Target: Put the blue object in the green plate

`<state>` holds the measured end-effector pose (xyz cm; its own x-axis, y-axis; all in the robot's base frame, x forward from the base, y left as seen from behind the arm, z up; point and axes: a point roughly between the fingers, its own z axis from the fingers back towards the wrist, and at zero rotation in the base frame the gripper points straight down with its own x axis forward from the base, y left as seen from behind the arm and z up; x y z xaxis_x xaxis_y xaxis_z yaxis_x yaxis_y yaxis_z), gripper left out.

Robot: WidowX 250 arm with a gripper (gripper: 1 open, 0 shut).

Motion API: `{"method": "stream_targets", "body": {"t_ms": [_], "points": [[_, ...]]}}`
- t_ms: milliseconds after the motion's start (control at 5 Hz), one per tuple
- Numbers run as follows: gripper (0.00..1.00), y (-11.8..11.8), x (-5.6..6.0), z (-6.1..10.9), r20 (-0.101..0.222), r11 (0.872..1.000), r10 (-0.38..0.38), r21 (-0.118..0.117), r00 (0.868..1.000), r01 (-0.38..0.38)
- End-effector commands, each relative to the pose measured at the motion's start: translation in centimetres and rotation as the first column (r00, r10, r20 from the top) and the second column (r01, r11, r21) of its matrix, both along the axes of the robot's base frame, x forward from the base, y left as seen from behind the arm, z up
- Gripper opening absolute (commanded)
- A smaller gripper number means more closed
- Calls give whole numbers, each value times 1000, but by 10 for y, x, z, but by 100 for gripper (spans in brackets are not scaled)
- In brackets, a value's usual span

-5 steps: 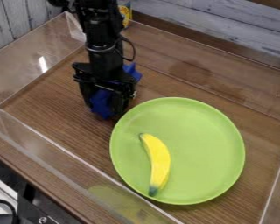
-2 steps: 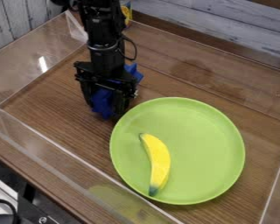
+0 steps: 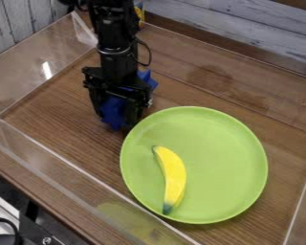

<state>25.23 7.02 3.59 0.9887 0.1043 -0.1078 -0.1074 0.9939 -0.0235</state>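
The blue object [image 3: 114,115] is a royal-blue block on the wooden table, just left of the green plate [image 3: 226,158]. My gripper [image 3: 118,107] comes straight down over it, black fingers on either side of the block, which shows between and below them. The jaws look closed around the block, which still rests at table level. The arm hides most of the block. The plate is large, round and lime green, at the right front.
A yellow banana [image 3: 171,178] lies in the plate's left half. Clear plastic walls [image 3: 41,153] fence the table on all sides. A yellow thing [image 3: 137,14] sits behind the arm at the back.
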Motion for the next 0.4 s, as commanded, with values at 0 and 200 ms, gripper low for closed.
{"method": "stream_targets", "body": {"t_ms": [0, 200], "points": [[0, 1, 9, 16, 45, 1000, -9, 22, 999, 8], [0, -1, 9, 23, 43, 999, -14, 30, 999, 13]]}}
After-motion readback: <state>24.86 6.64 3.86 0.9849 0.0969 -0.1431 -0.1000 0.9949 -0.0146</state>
